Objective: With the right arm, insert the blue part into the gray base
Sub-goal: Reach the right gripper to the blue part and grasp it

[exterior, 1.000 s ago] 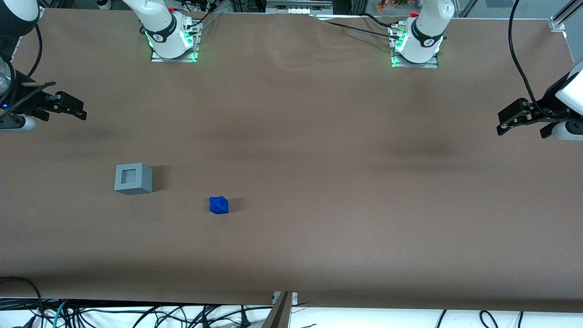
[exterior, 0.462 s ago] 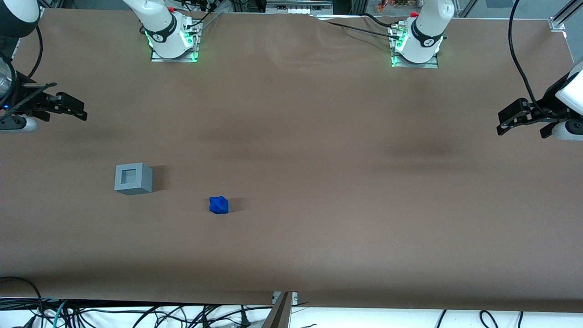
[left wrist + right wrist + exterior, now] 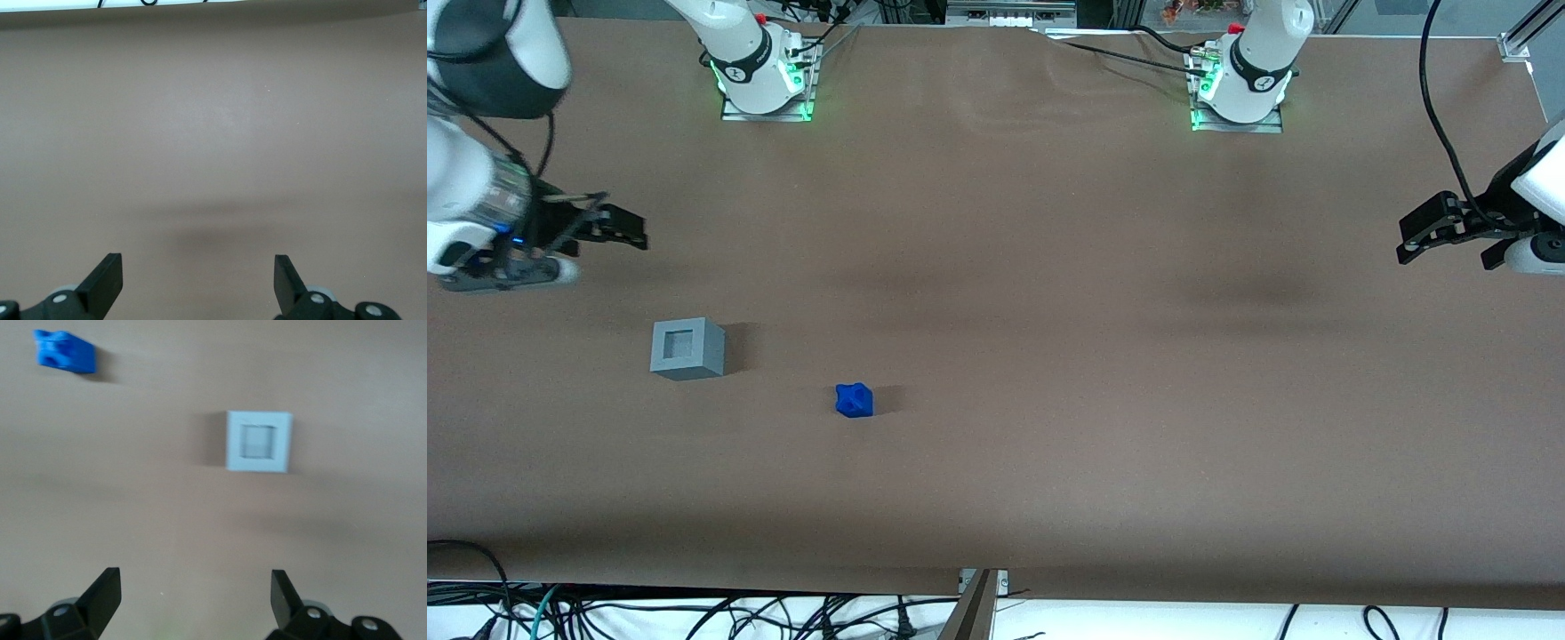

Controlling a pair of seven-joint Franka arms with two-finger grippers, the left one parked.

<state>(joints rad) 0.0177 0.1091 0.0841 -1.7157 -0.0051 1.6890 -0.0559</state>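
Gripper (image 3: 627, 233): fingers spread, holding nothing, above the table (image 3: 1049, 293), farther from the front camera than the gray base (image 3: 687, 348).
Blue part (image 3: 855, 400): on the table, near the gray base, apart from it, slightly nearer the camera.

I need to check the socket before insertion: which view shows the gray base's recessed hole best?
The right wrist view: it looks straight down on the gray base, with the open gripper hanging above the table. The front view shows the gray base smaller, at an angle. The left wrist view lacks it.
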